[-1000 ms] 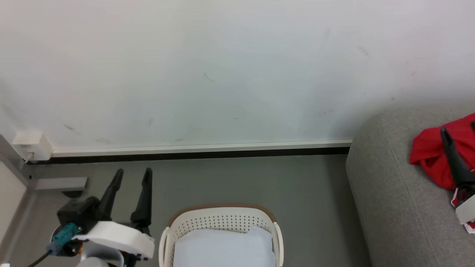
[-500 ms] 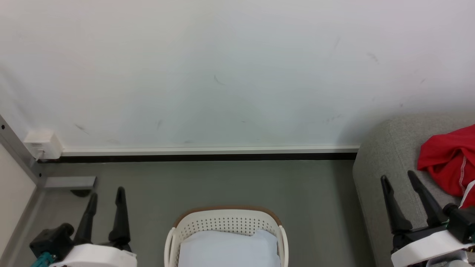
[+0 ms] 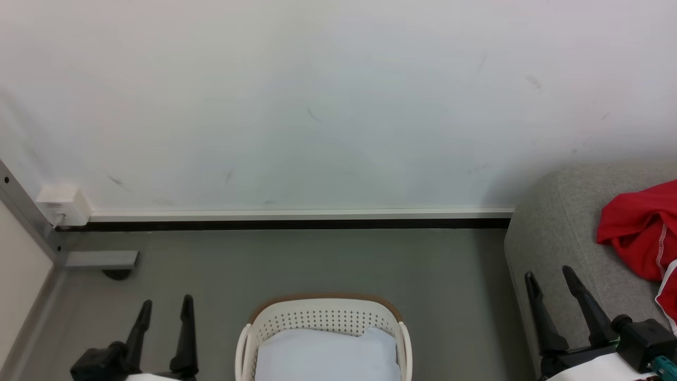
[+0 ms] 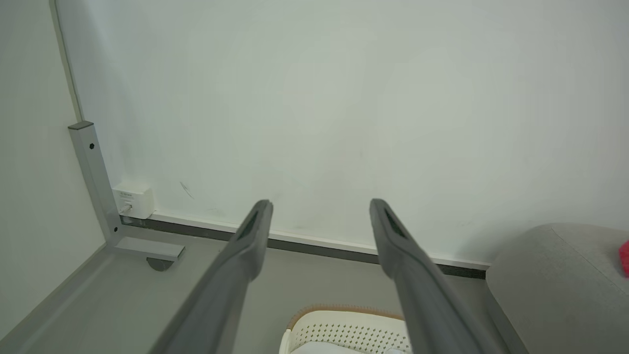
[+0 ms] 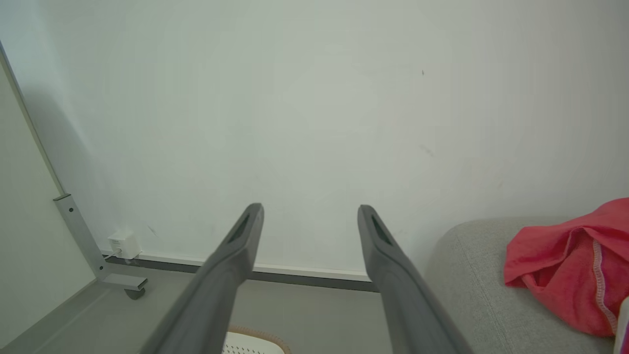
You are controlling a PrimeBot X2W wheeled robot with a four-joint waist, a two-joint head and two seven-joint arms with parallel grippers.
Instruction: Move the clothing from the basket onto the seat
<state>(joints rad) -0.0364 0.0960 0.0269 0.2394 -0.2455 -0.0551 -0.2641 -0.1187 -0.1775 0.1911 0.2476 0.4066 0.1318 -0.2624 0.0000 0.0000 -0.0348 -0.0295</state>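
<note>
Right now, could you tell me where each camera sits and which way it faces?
Head: up top, facing down-forward at wall, basket, sofa; left gripper, right gripper at bottom.
Left wrist: along its open fingers toward wall; basket below.
Right wrist: along its open fingers toward wall; clothing on sofa.
Shared: all see wall, sofa.

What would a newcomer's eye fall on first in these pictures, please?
The bright red clothing heaped on the grey sofa at the right edge stands out against the pale wall. Next comes the white laundry basket at bottom centre on the grey floor, holding pale bluish-white padding.
</note>
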